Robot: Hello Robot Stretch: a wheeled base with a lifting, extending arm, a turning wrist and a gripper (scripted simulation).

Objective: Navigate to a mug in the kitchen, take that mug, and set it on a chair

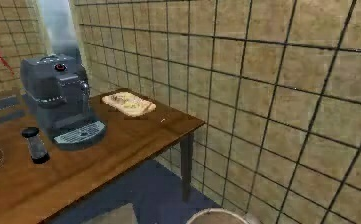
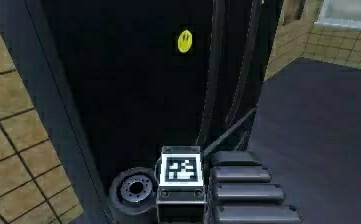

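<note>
Square-tiled tan wall (image 1: 278, 90), rough and gridded; tall glossy black panel (image 2: 118, 90); flat plank-grain wooden table (image 1: 118, 150); boxy blue-grey coffee machine (image 1: 60, 95) on it; ribbed dark arm (image 2: 243, 190); gripper (image 2: 135, 189) showed as a round dark body, fingers not made out, grip state and any load could not be told; flat bread slice (image 1: 128, 102); small dark cylindrical shaker (image 1: 33, 145), upright; pale rounded rim (image 1: 213, 216) at the forward view's bottom edge, too cut off to call a mug or give its axis; round yellow sticker (image 2: 186, 41).
</note>
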